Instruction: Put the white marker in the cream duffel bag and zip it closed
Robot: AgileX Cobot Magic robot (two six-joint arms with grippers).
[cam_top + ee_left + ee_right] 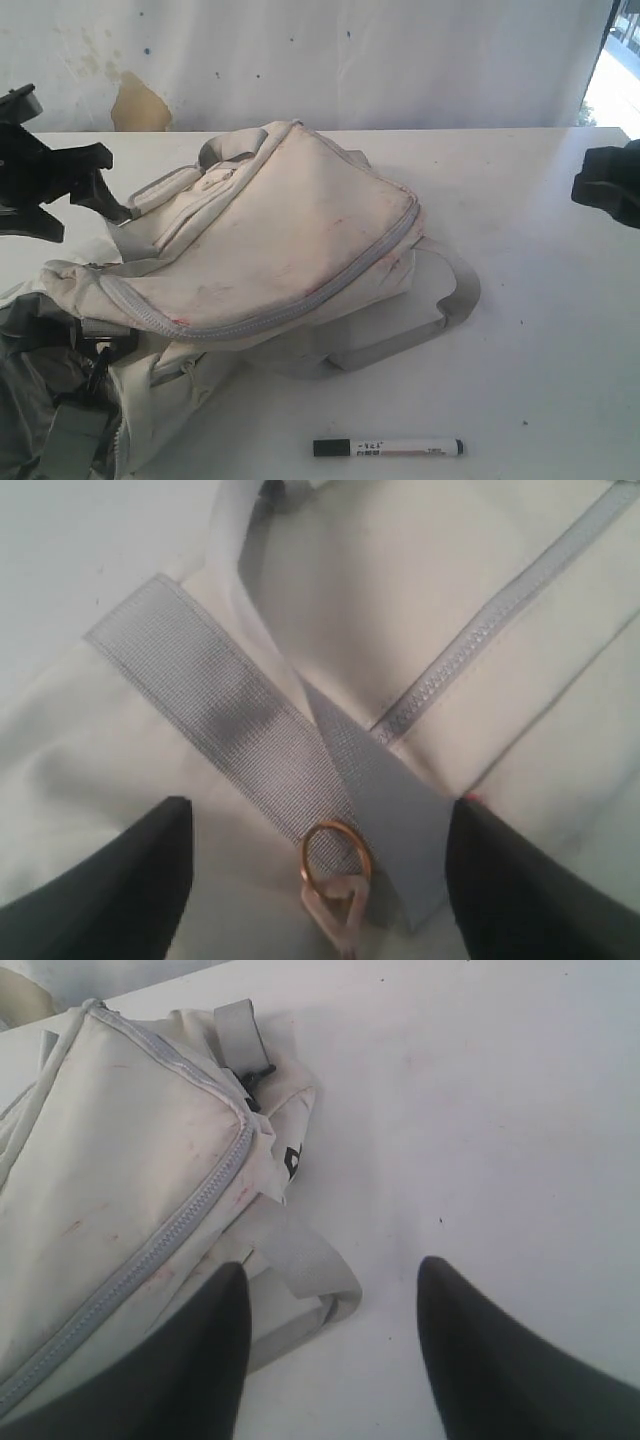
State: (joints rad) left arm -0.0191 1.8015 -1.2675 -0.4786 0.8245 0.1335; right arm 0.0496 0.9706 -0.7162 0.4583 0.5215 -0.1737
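Little of the job is done. The marker point(388, 447) lies flat on the bare bench point(540, 300) close to its near edge, clear of the bag point(280, 230) and of both arms. The bag slumps across the middle of the bench toward the left edge, part of it on some dark grey cloth point(30, 400) at the near left corner.

Its long zip point(300, 305) looks shut along the stretch that shows, though I cannot be sure of the end by the left edge. If so, the bag must be opened, the marker picked up and put in, and the zip drawn shut.

The left gripper point(320, 815) hangs over the bag's left end, fingers apart and holding nothing, above a grey strap point(220, 715) and a small metal ring point(335, 852). The right gripper point(330, 1280) is near the right edge, fingers also apart and empty, over bare bench beside a grey handle point(300, 1260).
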